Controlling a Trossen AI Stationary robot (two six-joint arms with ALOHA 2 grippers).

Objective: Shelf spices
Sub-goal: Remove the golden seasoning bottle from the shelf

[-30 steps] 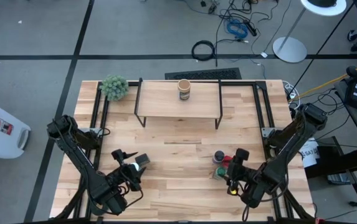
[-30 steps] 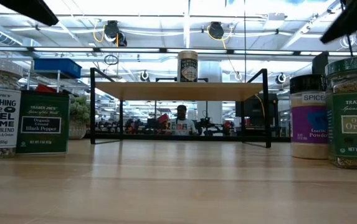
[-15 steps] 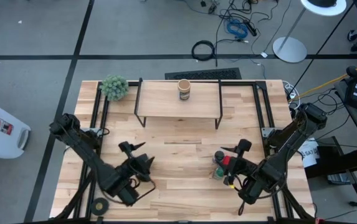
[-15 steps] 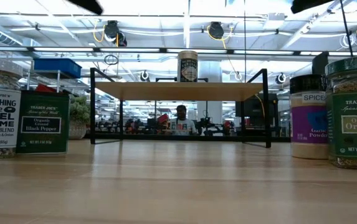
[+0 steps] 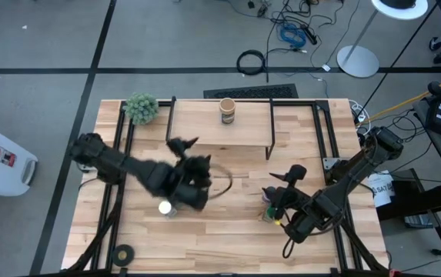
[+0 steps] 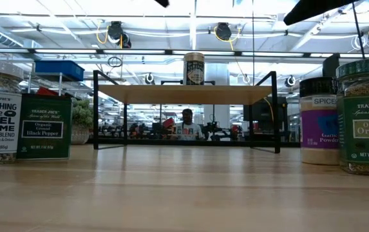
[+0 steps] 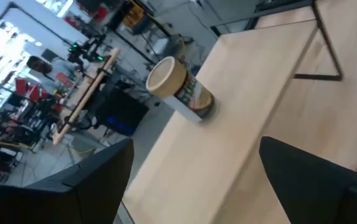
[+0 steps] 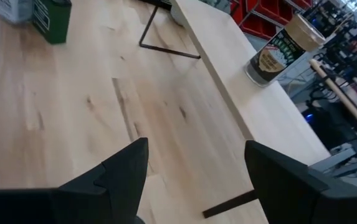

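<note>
Both my grippers, left gripper [image 5: 183, 144] and right gripper [image 5: 280, 178], had jaws apart, empty. One tan-lidded cardboard spice cylinder [image 5: 227, 111] stood on the light wooden shelf [image 5: 197, 129]; the green-lidded glass oregano jar [image 6: 366, 116] waited on the table, probably light, slick, breakable, so I'd pinch below the lid.

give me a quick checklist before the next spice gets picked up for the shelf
1. Left hand empty, fingers apart: ok.
2. Right hand empty, fingers apart: ok.
3. Shelf has free board beside the tan cylinder: ok.
4. Tan cylinder upright on the shelf: ok.
5. Spices still on the table, such as the green-lidded oregano jar and black pepper tin: not ok, unshelved.
6. Which table spice either hand is lined up on: none.
</note>
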